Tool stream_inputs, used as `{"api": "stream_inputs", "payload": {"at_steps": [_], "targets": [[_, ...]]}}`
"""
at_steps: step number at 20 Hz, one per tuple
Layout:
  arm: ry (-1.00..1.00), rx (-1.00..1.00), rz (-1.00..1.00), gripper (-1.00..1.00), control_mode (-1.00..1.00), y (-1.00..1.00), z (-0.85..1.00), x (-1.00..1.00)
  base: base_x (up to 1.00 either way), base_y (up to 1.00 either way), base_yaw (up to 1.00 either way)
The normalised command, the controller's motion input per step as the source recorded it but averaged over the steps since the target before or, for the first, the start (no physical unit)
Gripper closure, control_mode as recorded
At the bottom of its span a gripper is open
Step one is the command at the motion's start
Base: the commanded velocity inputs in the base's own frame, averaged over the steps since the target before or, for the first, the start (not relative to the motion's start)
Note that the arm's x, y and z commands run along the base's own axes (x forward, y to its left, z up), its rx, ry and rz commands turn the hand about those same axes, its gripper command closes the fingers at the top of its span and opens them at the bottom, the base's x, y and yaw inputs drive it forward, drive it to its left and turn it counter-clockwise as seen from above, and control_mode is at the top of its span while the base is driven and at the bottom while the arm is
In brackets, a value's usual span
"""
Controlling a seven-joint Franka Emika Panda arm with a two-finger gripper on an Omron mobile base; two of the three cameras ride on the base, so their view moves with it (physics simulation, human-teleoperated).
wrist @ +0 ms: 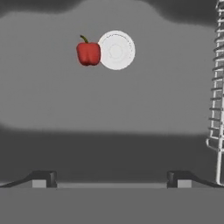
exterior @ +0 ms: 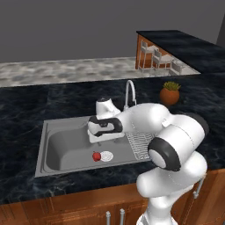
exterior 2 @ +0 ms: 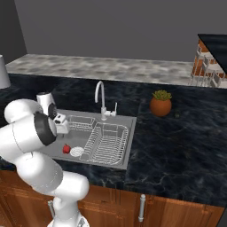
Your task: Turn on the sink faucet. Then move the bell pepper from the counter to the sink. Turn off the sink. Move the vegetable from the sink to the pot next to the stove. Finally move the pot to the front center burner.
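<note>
Spread fingers (wrist: 43, 179) over sink floor (wrist: 57, 109), dish rack (wrist: 216, 87) beside.

Counts: one red bell pepper (wrist: 88, 52), one round white drain (wrist: 116, 50), one sink (exterior: 57, 140), one faucet (exterior 2: 100, 97), one wire dish rack (exterior 2: 106, 141), one potted plant (exterior 2: 161, 103). At least three chairs (exterior: 159, 59) beyond the far tabletop (exterior: 184, 44).

Glossy white arm (exterior: 176, 145), dark joints
</note>
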Motion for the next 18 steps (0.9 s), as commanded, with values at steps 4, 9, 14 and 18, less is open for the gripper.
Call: {"api": "stream_inputs", "payload": {"at_steps": [4,9,14,18], "targets": [[0.10,0.00,-0.08,-1.00,-1.00,0.03,-0.40,0.22,0.00,0.00,0.00],[0.07,0.00,-0.11,-1.00,-1.00,0.12,-0.39,0.22,0.00,0.00,0.00],[0.02,0.00,-0.14,-1.00,-1.00,0.13,-0.39,0.18,0.00,0.00,0.00],[0.00,0.00,-0.15,-1.00,-1.00,0.08,-0.37,0.17,0.00,0.00,0.00]]}}
